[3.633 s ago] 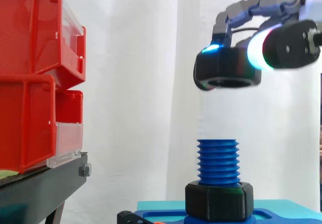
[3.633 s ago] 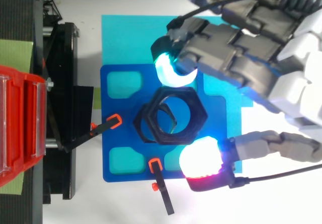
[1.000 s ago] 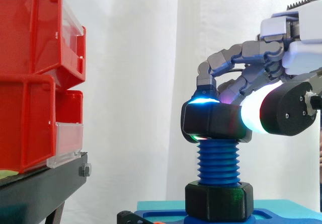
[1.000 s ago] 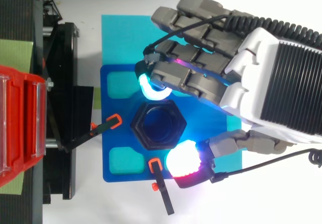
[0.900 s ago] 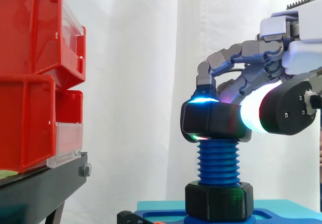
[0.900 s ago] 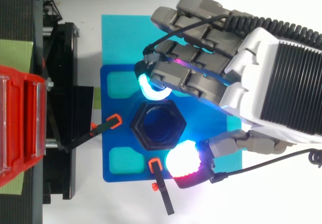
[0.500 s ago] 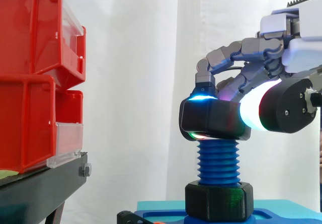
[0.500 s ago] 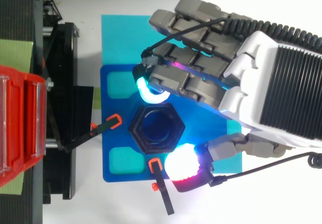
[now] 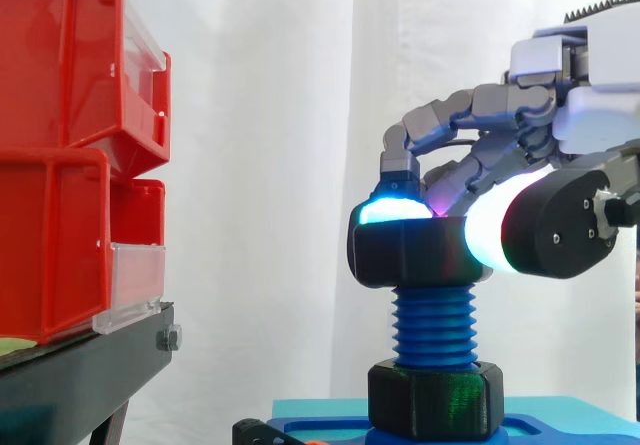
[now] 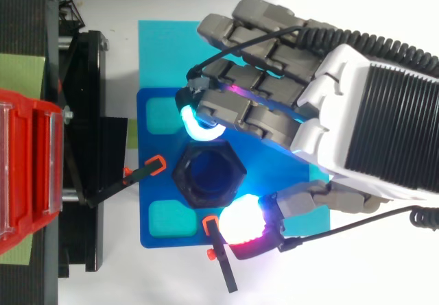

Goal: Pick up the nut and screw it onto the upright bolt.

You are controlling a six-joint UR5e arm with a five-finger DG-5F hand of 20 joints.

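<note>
Stacked red plastic bins [image 9: 70, 155] with clear front lips sit on a black metal stand [image 9: 80, 375] at the left of the side view. Right of them, a blue threaded plastic bolt [image 9: 435, 327] rises upright from a black hexagonal collar [image 9: 435, 400] on a blue base plate [image 10: 154, 190]. The black hexagonal plastic nut [image 9: 412, 253] sits level on the bolt's top threads — matte, thick-walled and flat-sided, with the bolt's blue end showing through its round bore from above. The hand [image 10: 374, 123] reaches in from the right, its curled fingers [image 10: 236, 110] pinching the nut — a cyan-glowing pad on one flat, the thumb's white-and-red pad on the opposite side.
</note>
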